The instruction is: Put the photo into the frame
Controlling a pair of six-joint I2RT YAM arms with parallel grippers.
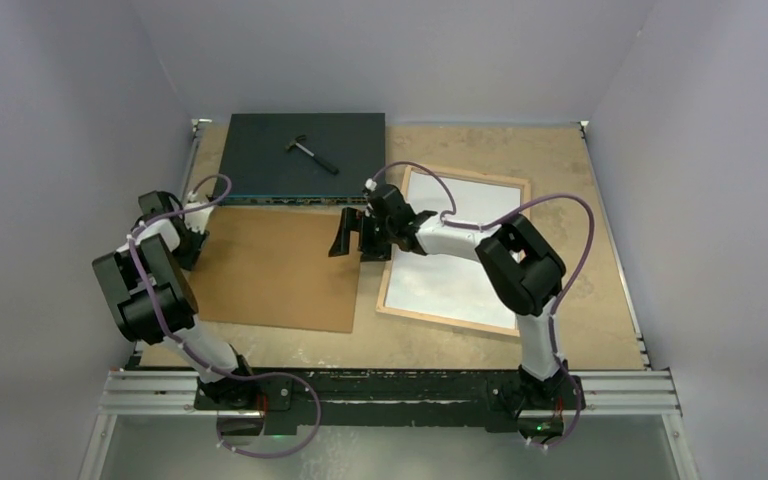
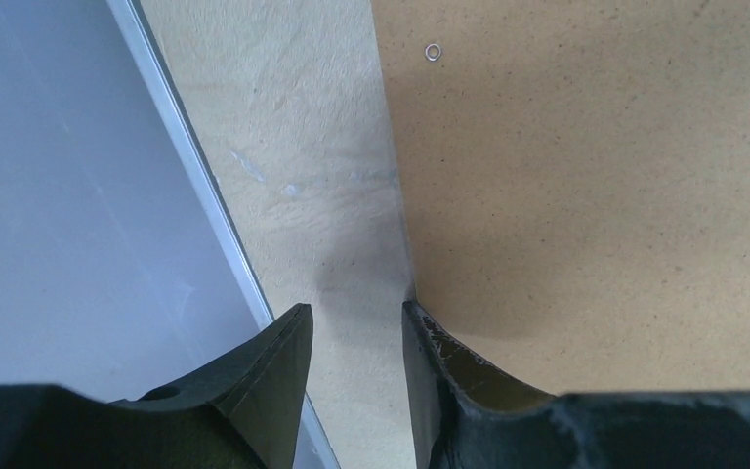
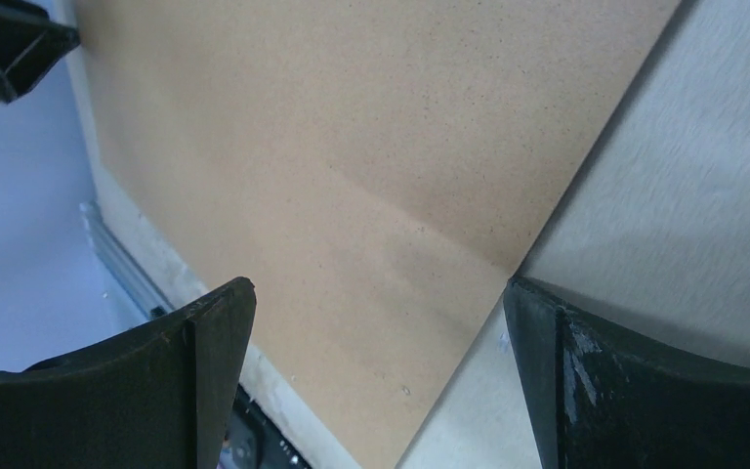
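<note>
While its fingers stand spread as wide as they go and hold nothing, the right gripper hangs over the right-hand edge of a plain brown backing board that lies flat on the counter, between a dark flat box at the back and the arms' bases at the front. The wrist view shows board between the two spread tips and paler counter past the board's edge.

At the board's opposite edge is the left gripper, its fingers parted by a narrow gap with only bare counter between them. One tip sits right at the board's edge; whether it touches cannot be told. Close by on the board is a small ring mark.

The frame lies flat just to the right of the board, light wood rim upward, slightly askew. Its opening is filled by a pale grey-white sheet that looks to be the photo lying back up. The right arm reaches across above it. A small hammer-like tool rests on top of the dark box.
</note>
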